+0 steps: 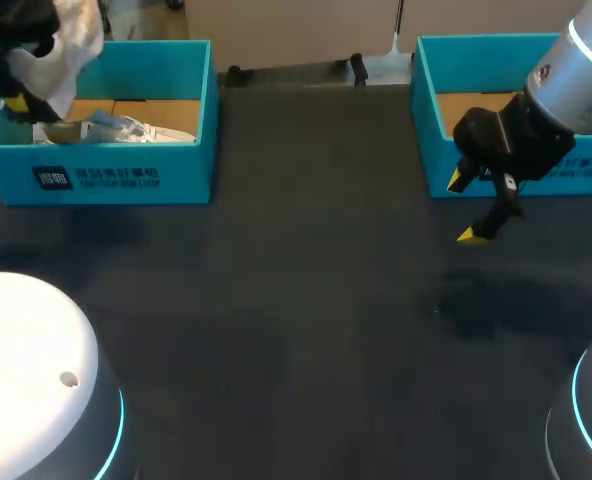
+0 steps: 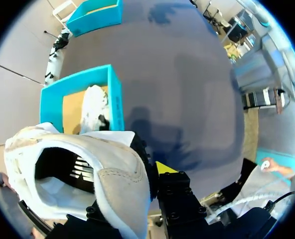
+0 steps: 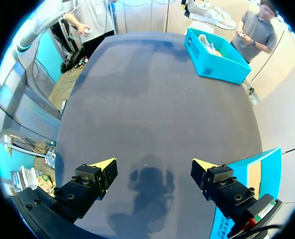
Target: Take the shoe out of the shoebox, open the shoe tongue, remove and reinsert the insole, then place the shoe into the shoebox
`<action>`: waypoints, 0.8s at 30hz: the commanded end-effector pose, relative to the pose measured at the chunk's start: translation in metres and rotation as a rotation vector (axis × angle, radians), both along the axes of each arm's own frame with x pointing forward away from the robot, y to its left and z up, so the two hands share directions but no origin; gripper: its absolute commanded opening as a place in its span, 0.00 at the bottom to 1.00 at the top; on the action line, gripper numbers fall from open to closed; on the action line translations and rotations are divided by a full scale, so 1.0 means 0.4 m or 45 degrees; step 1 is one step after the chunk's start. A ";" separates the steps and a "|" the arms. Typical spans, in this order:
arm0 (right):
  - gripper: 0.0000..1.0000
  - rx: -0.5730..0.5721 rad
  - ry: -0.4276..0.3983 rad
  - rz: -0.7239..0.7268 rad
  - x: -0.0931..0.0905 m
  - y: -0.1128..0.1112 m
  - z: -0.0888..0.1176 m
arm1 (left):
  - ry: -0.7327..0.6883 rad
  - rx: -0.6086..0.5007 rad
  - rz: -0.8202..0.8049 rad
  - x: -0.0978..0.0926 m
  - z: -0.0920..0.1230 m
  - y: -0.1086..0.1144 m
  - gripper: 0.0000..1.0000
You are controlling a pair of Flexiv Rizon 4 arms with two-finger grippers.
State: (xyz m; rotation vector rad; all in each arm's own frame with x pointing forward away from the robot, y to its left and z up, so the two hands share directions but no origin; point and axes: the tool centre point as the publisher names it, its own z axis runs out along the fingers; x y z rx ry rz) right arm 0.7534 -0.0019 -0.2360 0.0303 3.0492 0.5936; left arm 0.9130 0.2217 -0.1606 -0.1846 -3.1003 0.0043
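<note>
Grips the shoe (image 1: 71, 35) in the left fingers (image 2: 163, 168), raised above the shoebox (image 1: 126, 175), with the right fingers (image 3: 103, 165) spread over the desk (image 1: 306, 300); probably finishing the taking-out, everything after it yet to do.

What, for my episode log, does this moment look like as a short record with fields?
held item: white shoe, lifted above the left shoebox
left gripper: fingers shut on the white shoe
in left shoebox: second shoe, lying inside
right gripper: fingers open, empty, over the bare table beside the right shoebox
right shoebox contents: partly hidden by the right arm
task stage: shoe out of its box, not yet set on the table
</note>
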 end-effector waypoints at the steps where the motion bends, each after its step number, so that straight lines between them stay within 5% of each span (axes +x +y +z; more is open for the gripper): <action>1: 1.00 -0.004 -0.001 -0.001 -0.001 0.001 -0.001 | -0.001 -0.001 -0.005 0.046 -0.021 0.043 0.00; 12: 1.00 -0.004 -0.001 -0.001 -0.001 0.001 -0.001 | -0.024 -0.010 0.014 0.182 -0.053 0.118 0.00; 24: 1.00 -0.004 -0.001 -0.001 -0.001 0.001 -0.001 | -0.024 -0.010 0.014 0.182 -0.053 0.118 0.00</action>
